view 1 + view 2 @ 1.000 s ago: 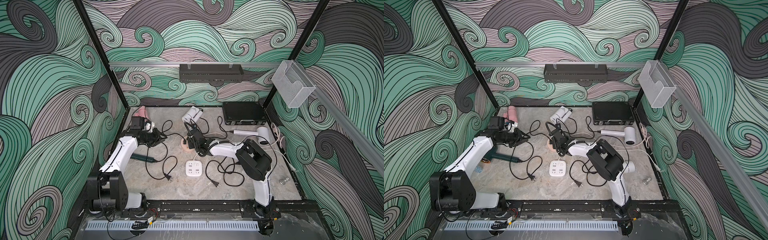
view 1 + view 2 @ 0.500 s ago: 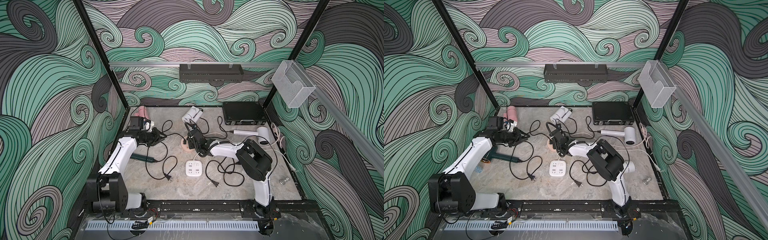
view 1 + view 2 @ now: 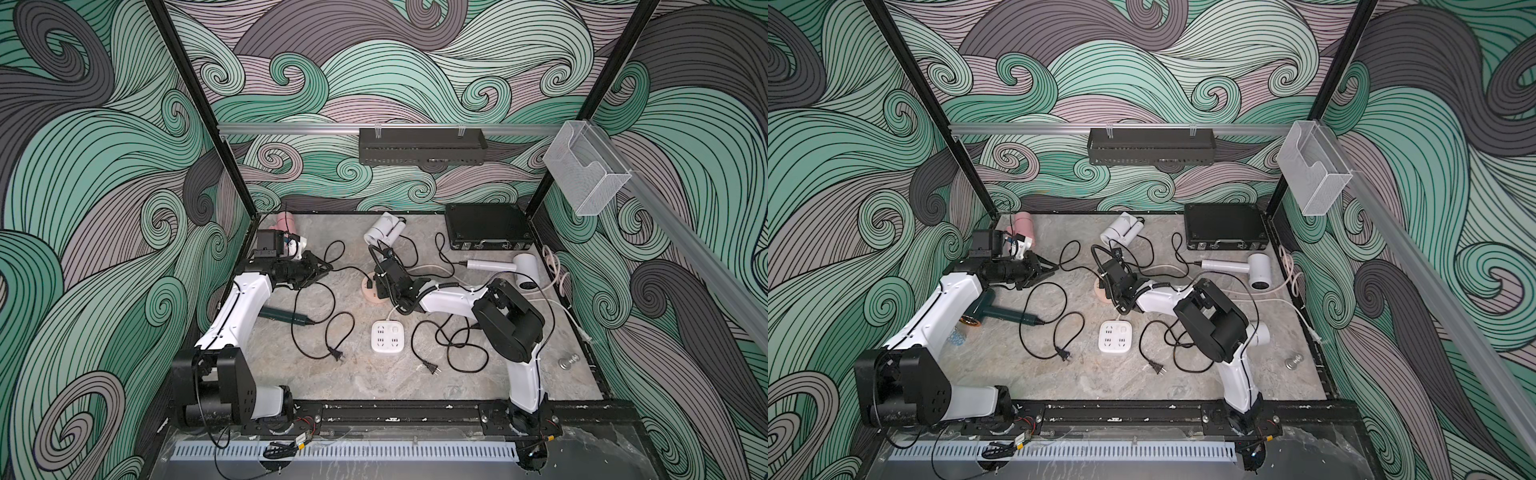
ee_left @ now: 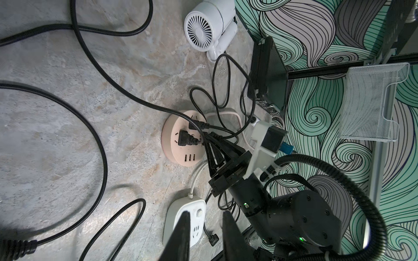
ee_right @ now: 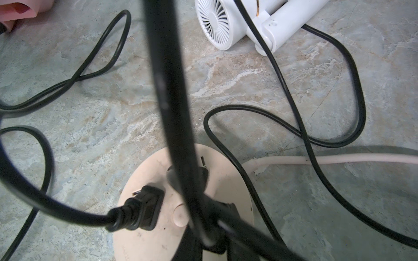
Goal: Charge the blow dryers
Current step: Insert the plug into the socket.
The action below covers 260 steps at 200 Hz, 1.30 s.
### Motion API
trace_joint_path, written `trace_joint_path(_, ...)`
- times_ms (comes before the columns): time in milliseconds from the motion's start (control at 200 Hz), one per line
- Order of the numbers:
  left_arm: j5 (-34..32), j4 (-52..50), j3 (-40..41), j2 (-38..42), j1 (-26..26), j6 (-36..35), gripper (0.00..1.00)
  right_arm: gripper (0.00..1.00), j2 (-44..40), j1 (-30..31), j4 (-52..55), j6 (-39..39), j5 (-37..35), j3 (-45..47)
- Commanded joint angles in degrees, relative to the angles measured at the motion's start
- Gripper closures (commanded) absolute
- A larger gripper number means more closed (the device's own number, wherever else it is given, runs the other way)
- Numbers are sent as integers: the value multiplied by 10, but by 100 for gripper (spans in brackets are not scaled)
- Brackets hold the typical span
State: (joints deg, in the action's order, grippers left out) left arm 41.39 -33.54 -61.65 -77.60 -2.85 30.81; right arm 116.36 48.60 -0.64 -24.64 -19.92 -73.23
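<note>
My right gripper [image 3: 380, 286] [image 4: 209, 141] [image 5: 210, 228] is shut on a black plug on top of the round peach hub [image 3: 370, 296] [image 5: 226, 180]. Another plug [image 4: 185, 139] [image 5: 144, 212] sits in the hub beside it. My left gripper [image 3: 328, 266] [image 4: 205, 217] hovers open and holds nothing, left of the hub. Of the blow dryers, the pink one [image 3: 286, 220] lies at the back left. The dark green one [image 3: 992, 316] lies under my left arm. A folded white one [image 3: 384, 230] [image 4: 208, 24] lies at the back, and another white one [image 3: 519, 266] at the right.
A square white socket block [image 3: 387, 336] [image 4: 185, 223] lies in front of the hub. Two loose plugs [image 3: 336, 354] [image 3: 432, 367] and looping black cords lie around it. A black case [image 3: 486, 226] stands at the back right. A small metal piece [image 3: 567, 361] lies near the right wall.
My left gripper has drifted very slightly to the right and back. My right gripper stays shut at the hub.
</note>
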Motion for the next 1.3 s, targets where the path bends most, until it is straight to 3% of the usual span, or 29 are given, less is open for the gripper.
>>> trace_joint_path(0, 15, -17, -22, 18, -4, -20, 75, 100, 61, 28, 181, -18, 45, 27)
trace_joint_path(901, 35, -6, -26, 41, -5, -10, 75, 100, 85, 35, 256, -78, 105, 6)
trace_joint_path(1296, 56, 3, -26, 38, -5, 58, 75, 100, 83, 42, 259, -101, 94, 15)
